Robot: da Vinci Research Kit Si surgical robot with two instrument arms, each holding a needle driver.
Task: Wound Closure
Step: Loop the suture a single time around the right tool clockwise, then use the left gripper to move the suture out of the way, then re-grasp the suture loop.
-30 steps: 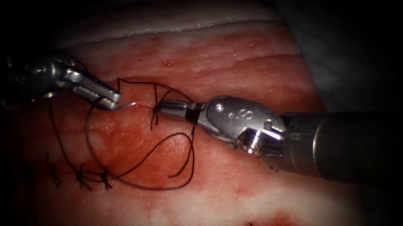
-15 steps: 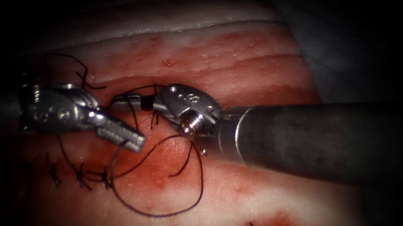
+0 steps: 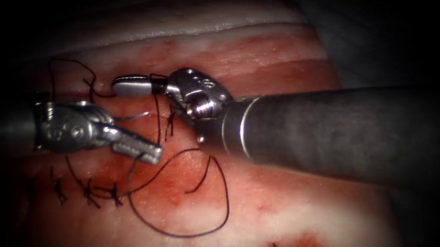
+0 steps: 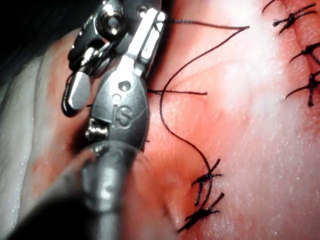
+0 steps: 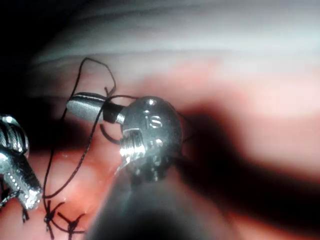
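both tools are shiny silver metal on dark grey tube shafts. the right tool (image 3: 131, 85) has a rounded wrist stamped "s", a threaded screw head and a black band behind smooth jaws. the left tool (image 3: 139, 149) has ridged jaws.

Your needle (image 3: 133, 116) lies flat on the tissue (image 3: 276, 51), a thin pale curve between the two tools, free of both. The dark thread (image 3: 185, 234) runs from the left tool (image 3: 154, 155), which grips it, in a wide loop below, past three tied stitches (image 3: 87, 193).
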